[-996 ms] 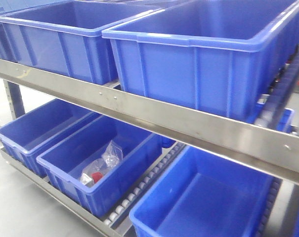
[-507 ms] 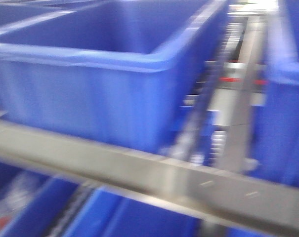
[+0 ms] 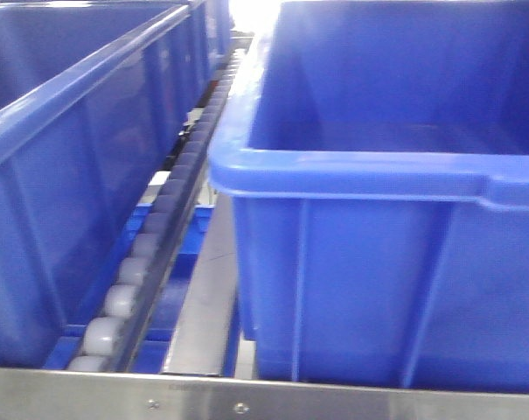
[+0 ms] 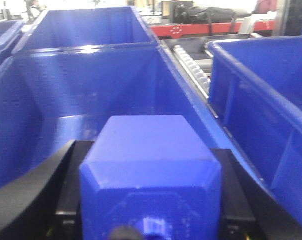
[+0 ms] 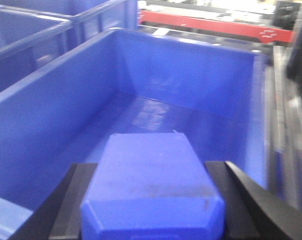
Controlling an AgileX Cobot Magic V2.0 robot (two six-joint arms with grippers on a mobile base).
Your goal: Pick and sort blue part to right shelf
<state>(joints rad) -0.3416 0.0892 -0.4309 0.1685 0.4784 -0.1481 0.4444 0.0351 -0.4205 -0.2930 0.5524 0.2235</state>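
In the left wrist view a blue part (image 4: 143,150), a chunky bevelled block, sits clamped between the black fingers (image 4: 61,175) of my left gripper (image 4: 150,165). It hangs over the inside of a large blue crate (image 4: 66,95). My right gripper (image 5: 151,172) is shut on a second blue part (image 5: 148,185), above another blue crate (image 5: 185,85). The right shelf shows in the front view as a brushed steel front rail (image 3: 264,401), a grey roller track (image 3: 146,249) and two blue crates (image 3: 378,280) side by side.
A neighbouring crate (image 4: 270,105) stands right of the left gripper, past a roller track (image 4: 190,62). The left crate (image 3: 63,166) in the front view leaves a narrow gap. Red machinery (image 5: 215,25) runs along the back, with a steel frame (image 5: 285,115) at right.
The front view has swung right and closer. It went from showing both shelf tiers, through a blurred sweep, to a close look at two upper crates and the roller track between them.
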